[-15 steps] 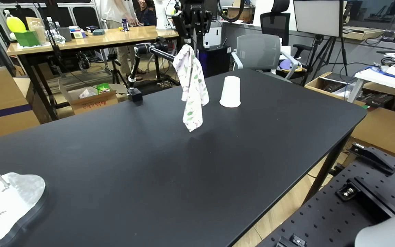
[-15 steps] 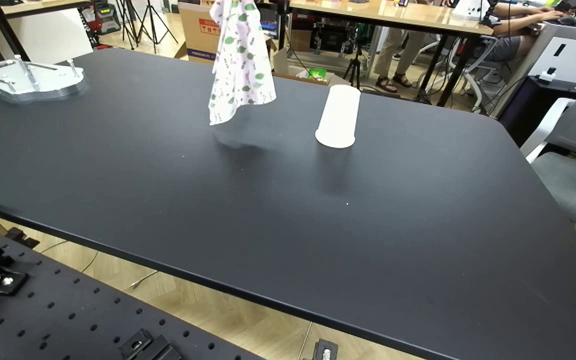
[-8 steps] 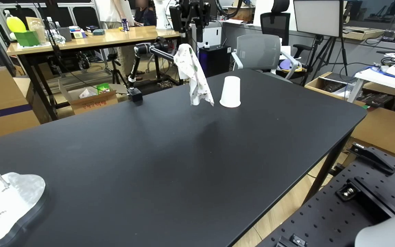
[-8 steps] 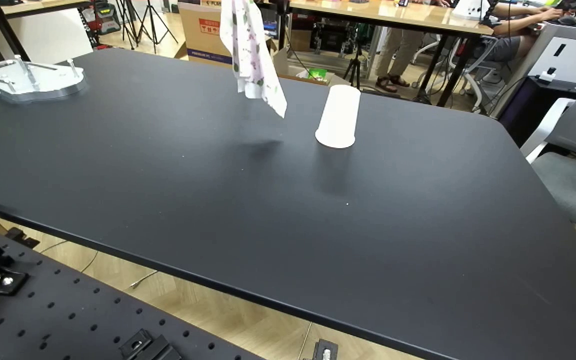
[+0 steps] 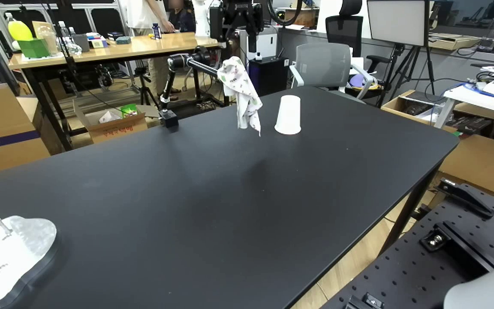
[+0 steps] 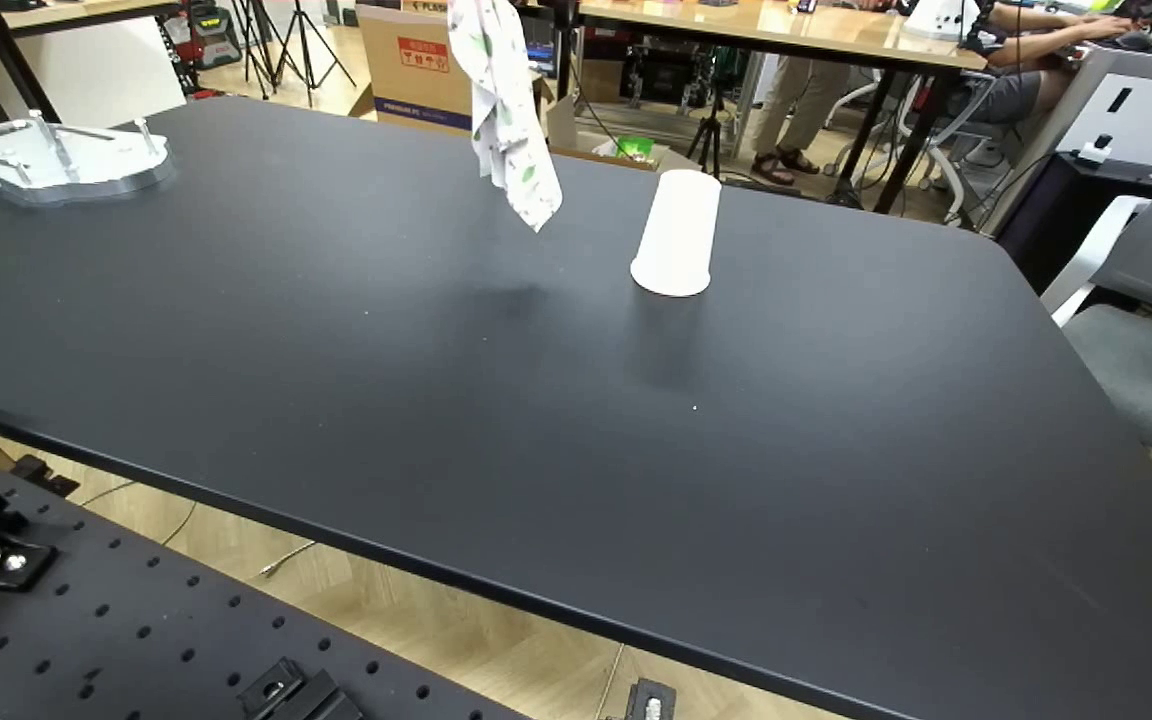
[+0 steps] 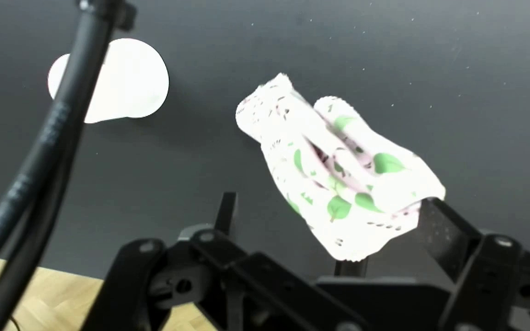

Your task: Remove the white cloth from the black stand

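The white cloth (image 5: 240,94), printed with green leaves, hangs well above the dark table in both exterior views. Its upper part lies at the end of the black stand (image 5: 202,66), whose jointed arm reaches in from the table's far edge. My gripper (image 5: 241,45) is just above the cloth, pointing down. In the wrist view the gripper (image 7: 331,198) has its jaws wide apart, the bunched cloth (image 7: 334,170) lying between and beyond them. One finger (image 7: 449,234) meets the cloth's edge; whether it presses on it I cannot tell. How the cloth sits on the stand is hidden.
An upturned white cup (image 5: 288,116) stands on the table beside the hanging cloth. A white board with pegs (image 6: 61,160) lies at the table's far end. A thick black cable (image 7: 48,138) crosses the wrist view. A grey chair (image 5: 322,64) is behind the table.
My gripper's fingers have spread apart. The cloth's lower end has risen and swung toward the cup, then a little back. The cup and the stand have kept their places.
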Available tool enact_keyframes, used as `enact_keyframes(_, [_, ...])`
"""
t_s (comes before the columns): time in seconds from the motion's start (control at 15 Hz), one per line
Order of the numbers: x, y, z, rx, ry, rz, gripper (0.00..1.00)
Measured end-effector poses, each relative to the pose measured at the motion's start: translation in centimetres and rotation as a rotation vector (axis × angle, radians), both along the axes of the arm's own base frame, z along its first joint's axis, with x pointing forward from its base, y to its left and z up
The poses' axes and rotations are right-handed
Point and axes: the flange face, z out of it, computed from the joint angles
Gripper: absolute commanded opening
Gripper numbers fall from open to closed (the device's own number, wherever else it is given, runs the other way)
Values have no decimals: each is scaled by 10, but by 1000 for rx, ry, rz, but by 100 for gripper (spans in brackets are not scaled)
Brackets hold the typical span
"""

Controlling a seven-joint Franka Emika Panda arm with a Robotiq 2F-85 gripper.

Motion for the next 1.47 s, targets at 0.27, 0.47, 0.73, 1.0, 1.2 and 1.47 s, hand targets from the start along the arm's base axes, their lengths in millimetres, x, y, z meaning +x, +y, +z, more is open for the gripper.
enact_keyframes(0.27, [-6, 9, 1, 14, 12, 7, 100])
enact_keyframes(0.47, [-10, 10, 5, 17, 22, 6, 75])
enact_keyframes(0.73, [-13, 8, 3, 16, 45, 3, 51])
enact_keyframes(1.0, [-13, 6, -8, 27, 74, 6, 25])
enact_keyframes(1.2, [-13, 7, -16, 32, 89, 17, 5])
enact_keyframes(1.47, [-15, 11, -21, 37, 117, 32, 3])
